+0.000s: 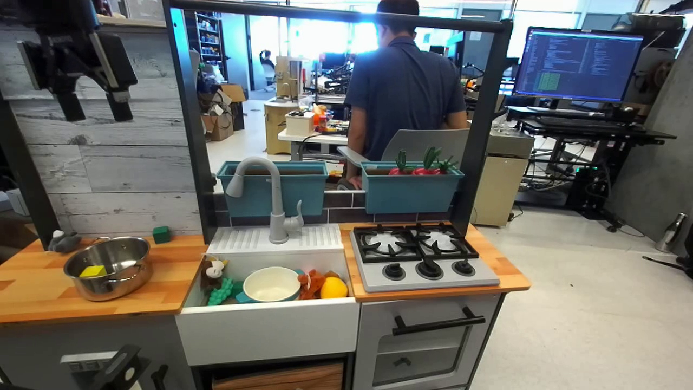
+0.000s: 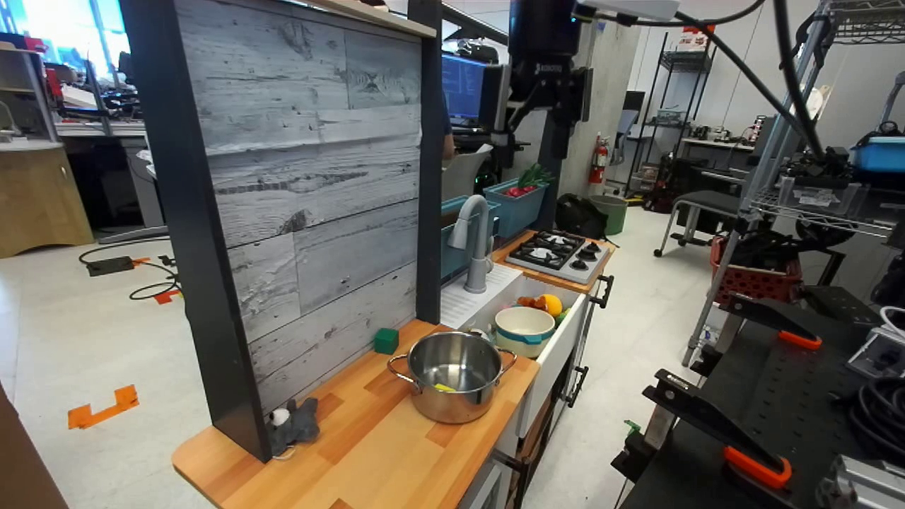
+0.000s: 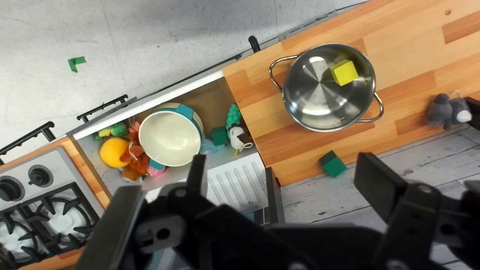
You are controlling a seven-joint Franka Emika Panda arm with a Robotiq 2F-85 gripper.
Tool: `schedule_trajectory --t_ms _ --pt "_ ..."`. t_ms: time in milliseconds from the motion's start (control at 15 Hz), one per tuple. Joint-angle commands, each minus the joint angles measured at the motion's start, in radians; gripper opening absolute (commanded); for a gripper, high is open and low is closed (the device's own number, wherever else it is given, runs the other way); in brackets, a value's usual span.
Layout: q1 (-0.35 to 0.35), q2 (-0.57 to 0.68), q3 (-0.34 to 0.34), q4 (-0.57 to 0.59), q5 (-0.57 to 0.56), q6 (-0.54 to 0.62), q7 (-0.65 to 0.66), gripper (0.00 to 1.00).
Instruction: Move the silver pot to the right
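Observation:
The silver pot [image 1: 124, 284] is shiny, round and has two loop handles. It stands upright on the wooden counter beside the sink, and also shows in an exterior view [image 2: 456, 406] and in the wrist view [image 3: 318, 99]. A yellow block [image 3: 344, 72] lies inside it. My gripper [image 1: 97, 108] is high above the counter, well apart from the pot. It shows in an exterior view [image 2: 530, 148] and in the wrist view [image 3: 284, 167], where its fingers are wide apart with nothing between them.
A green block [image 3: 333, 164] and a grey plush toy [image 3: 444, 109] lie along the counter's back edge by the plank wall [image 1: 124, 168]. The sink [image 1: 265, 330] holds a cream pot [image 1: 272, 284] and several toys. A faucet [image 1: 276, 200] rises behind; a stove [image 1: 373, 273] stands beyond.

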Motion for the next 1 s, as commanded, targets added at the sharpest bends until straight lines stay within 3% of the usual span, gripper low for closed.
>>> schedule_trajectory --t_ms 0,600,933 --pt "0.053 0.118 -0.035 0.133 -0.001 -0.083 0.035 1.0" --pt "0.155 0.3 -0.104 0.211 -0.005 -0.049 0.182 1.0" --pt "0.176 0.369 -0.128 0.238 0.012 -0.062 0.247 1.0"
